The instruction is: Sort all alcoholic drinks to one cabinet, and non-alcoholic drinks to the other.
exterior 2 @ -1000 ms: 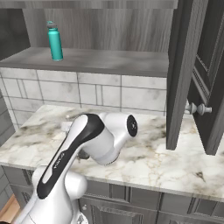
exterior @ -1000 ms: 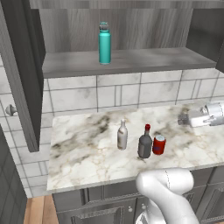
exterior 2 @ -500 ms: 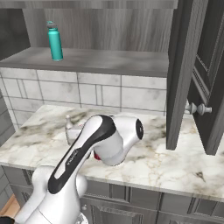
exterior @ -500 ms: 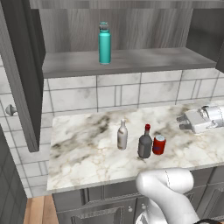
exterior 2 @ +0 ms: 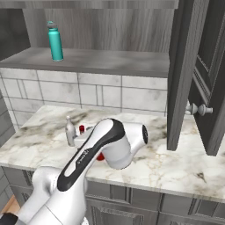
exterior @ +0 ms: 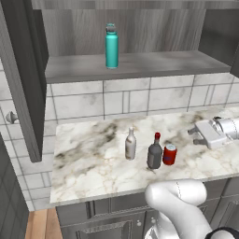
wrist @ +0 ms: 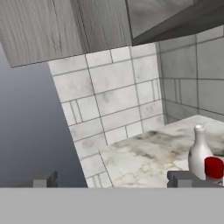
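Note:
A teal bottle (exterior: 111, 45) (exterior 2: 55, 41) stands upright on the grey shelf (exterior: 154, 64) of the open wall cabinet. On the marble counter (exterior: 93, 163) stand three drinks close together: a pale long-necked bottle (exterior: 130, 144) (exterior 2: 70, 132) (wrist: 199, 153), a dark bottle with a red cap (exterior: 154, 152) (wrist: 213, 167), and a red can (exterior: 169, 154). My gripper (exterior: 194, 136) (wrist: 113, 181) hovers low over the counter to the right of the can, open and holding nothing. It points left toward the drinks.
An open dark cabinet door (exterior: 21, 79) hangs at the left of the shelf. Another door (exterior 2: 181, 74) stands open at the right, with a knobbed door (exterior 2: 211, 92) beyond it. A tiled wall (exterior: 130, 98) backs the counter. My arm's elbow (exterior 2: 123, 140) hides part of the counter.
The hand has sunk a little toward the counter and edged left toward the drinks. The elbow swung to the right in the right base view. Jaws stay open and the drinks have not moved.

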Controlling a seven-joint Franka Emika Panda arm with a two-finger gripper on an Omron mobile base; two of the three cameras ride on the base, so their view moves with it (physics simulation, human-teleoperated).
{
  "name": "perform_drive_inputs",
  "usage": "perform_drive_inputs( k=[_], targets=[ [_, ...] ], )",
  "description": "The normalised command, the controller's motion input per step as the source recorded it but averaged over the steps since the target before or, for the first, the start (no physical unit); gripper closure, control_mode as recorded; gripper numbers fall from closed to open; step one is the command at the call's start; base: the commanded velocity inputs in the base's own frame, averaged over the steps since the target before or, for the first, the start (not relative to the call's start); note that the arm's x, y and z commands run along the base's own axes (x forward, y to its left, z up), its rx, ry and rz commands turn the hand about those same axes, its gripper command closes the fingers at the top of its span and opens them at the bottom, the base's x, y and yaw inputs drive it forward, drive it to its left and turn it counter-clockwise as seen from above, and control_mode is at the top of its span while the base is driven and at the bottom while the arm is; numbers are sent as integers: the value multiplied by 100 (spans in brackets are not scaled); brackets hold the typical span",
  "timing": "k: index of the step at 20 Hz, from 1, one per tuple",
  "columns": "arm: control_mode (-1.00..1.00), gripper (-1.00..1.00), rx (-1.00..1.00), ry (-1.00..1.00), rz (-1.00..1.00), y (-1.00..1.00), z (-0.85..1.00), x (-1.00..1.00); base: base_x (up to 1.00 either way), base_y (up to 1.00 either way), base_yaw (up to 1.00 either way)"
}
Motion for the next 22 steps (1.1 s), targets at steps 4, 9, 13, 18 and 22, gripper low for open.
perform_drive_inputs(
  k=[4, 9, 13, 18, 22],
  targets=[
    [-100, -100, 0, -3, 3, 0, -24, 0, 0, 0, 0],
    [-100, -100, 0, -3, 0, 0, -23, 2, 0, 0, 0],
    [-100, -100, 0, -2, 0, 0, -18, 5, 0, 0, 0],
    [-100, -100, 0, 0, 0, 0, -15, 5, 0, 0, 0],
    [-100, -100, 0, 0, 0, -5, -14, 8, 0, 0, 0]
  ],
)
